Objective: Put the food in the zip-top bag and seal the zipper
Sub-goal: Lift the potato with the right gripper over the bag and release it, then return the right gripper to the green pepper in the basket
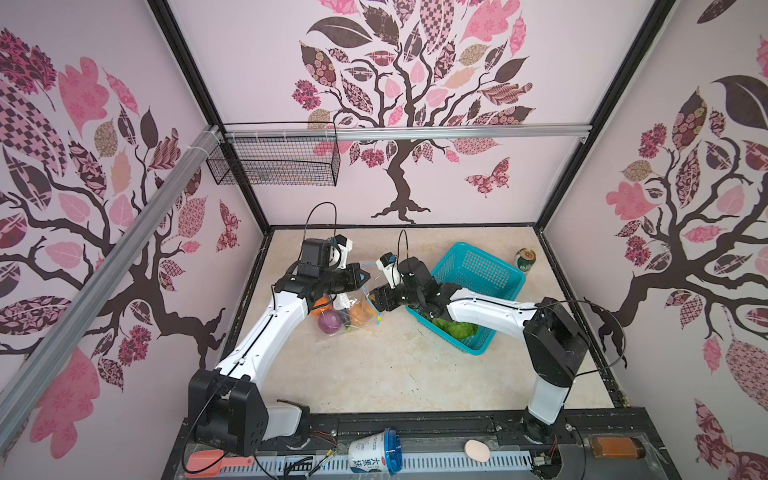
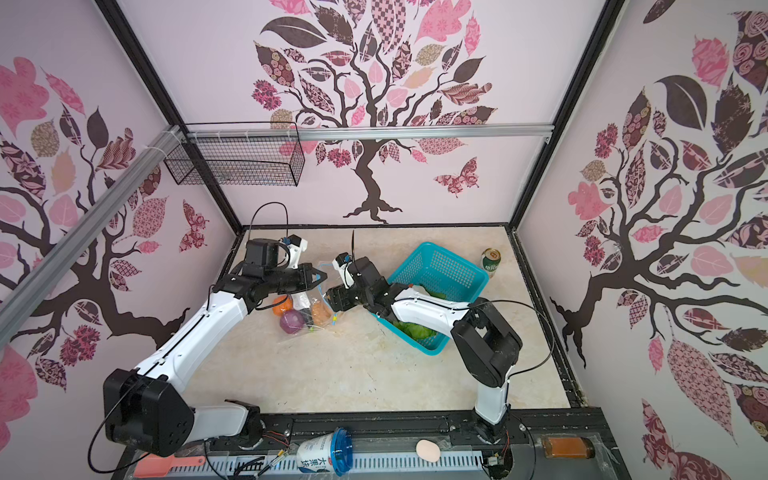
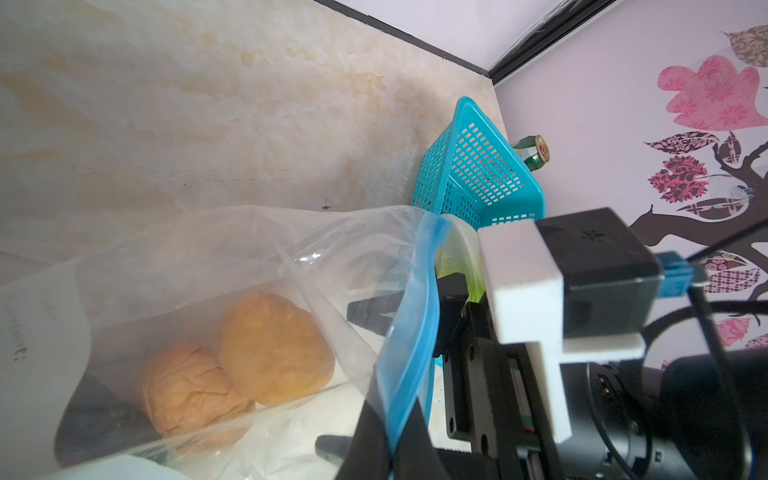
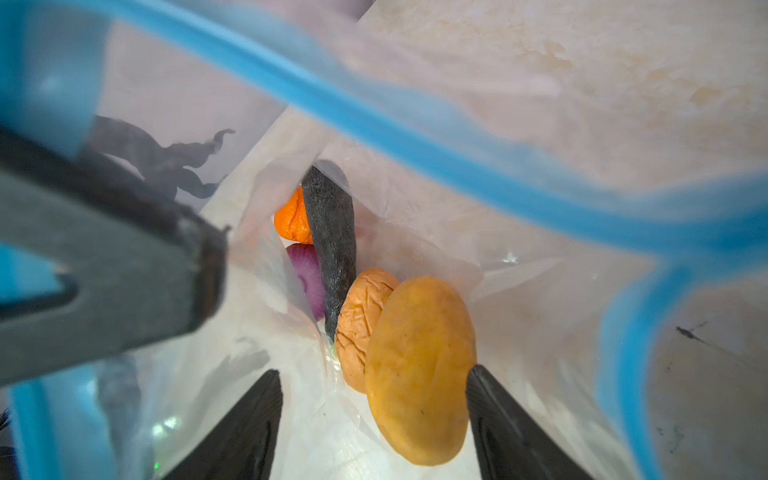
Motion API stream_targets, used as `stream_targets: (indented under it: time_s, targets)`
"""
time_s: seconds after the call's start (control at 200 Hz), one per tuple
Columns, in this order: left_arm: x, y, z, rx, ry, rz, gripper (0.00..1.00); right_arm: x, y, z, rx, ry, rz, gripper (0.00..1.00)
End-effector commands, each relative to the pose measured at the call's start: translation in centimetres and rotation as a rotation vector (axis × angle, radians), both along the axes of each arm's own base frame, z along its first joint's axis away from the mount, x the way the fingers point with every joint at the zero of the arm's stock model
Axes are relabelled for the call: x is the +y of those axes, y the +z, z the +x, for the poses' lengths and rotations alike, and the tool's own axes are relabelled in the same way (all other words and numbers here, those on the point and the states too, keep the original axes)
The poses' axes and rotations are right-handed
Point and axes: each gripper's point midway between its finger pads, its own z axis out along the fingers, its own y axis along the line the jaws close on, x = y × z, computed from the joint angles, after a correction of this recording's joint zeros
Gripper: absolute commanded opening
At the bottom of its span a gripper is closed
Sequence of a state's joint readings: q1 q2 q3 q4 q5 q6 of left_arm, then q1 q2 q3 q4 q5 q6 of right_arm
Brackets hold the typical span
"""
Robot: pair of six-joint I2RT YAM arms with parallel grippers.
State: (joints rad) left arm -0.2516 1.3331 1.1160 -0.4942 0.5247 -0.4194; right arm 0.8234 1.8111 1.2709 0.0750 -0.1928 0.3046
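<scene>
Two tan potatoes point(image 4: 419, 370), one smooth, one wrinkled, lie in the crinkly clear bag point(image 4: 540, 266), just ahead of our right gripper point(image 4: 374, 372), its jaws spread and empty. Our left gripper point(image 1: 362, 276) pinches the blue zipper point(image 3: 415, 324). The leafy cabbage point(image 1: 455, 328) sits to the right in the mesh basket point(image 1: 478, 266), nearest the right arm.

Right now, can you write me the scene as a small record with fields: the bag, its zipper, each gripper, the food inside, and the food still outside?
container: large clear crinkly plastic zip-top bag, mouth lifted open
closure: thin light-blue zipper strip, not sealed
left gripper: shut on the zipper strip
right gripper: open, reaching into the bag mouth
inside: small orange pumpkin, purple onion, long dark piece, wrinkled tan potato, smooth tan potato
outside: green leafy cabbage, in the teal plastic mesh basket
</scene>
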Motion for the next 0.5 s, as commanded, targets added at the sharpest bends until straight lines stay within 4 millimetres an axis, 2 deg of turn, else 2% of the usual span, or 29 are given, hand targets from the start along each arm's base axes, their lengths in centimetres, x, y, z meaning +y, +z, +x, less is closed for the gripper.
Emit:
stream_targets:
  time_s: [0.0,0.16,0.26,0.36,0.495]
  targets:
    - [0.0,0.4,-0.3,-0.026,-0.008,0.001,0.00,-0.8,4.5,0.1,-0.083,-0.020,0.033,0.73]
    - [0.0,0.4,-0.3,-0.029,-0.005,0.005,0.00,-3.6,7.3,-0.4,-0.157,-0.071,0.009,0.73]
    - [0.0,0.4,-0.3,-0.029,-0.006,0.005,0.00,-6.4,8.4,-0.3,-0.180,-0.125,-0.023,0.72]
    - [0.1,0.5,-0.3,-0.032,-0.004,0.005,0.00,-10.3,8.8,0.3,-0.178,-0.202,-0.065,0.72]
    - [0.1,0.5,-0.3,-0.035,-0.003,0.007,0.00,-17.6,8.5,1.7,-0.173,-0.390,-0.182,0.73]
